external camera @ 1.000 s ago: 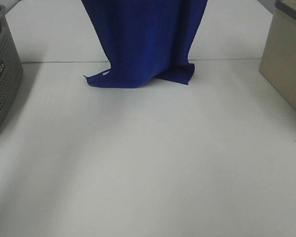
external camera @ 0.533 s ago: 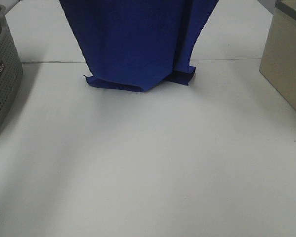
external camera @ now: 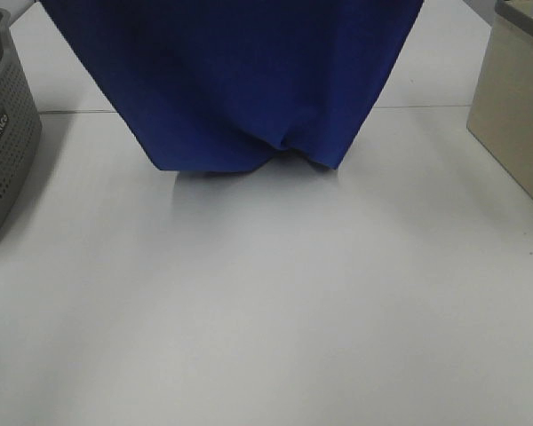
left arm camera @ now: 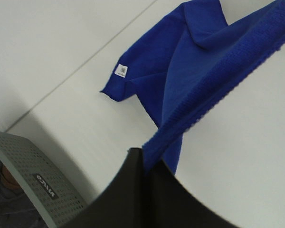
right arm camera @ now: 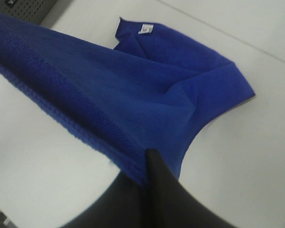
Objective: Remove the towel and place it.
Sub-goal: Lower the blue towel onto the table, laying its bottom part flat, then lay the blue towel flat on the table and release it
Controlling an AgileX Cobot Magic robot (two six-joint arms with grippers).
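Since a second ago the towel (external camera: 240, 80) has spread much wider across the top of the exterior high view. Its lower fold has come forward over the desk (external camera: 266, 311), hiding the hem and corners that lay flat before. It hangs as a broad blue sheet narrowing downward, with its bottom fold on the desk. It sits between the grey perforated basket (external camera: 4, 133) on the left and the beige bin (external camera: 515, 115) on the right, apart from both.

The left gripper (left arm camera: 143, 156) has its black jaws pressed together on the towel's stitched upper edge, with only the cloth between them. The right gripper (right arm camera: 147, 159) holds the same edge at its other end, jaws pinched just as narrow.

The exterior high view shows neither gripper, since the cloth runs off its top edge. Only the wrist views show the far part of the towel lying flat on the desk behind the hanging sheet, with a small white tag (left arm camera: 120, 70) at one corner. The left wrist view also catches the basket's labelled wall.
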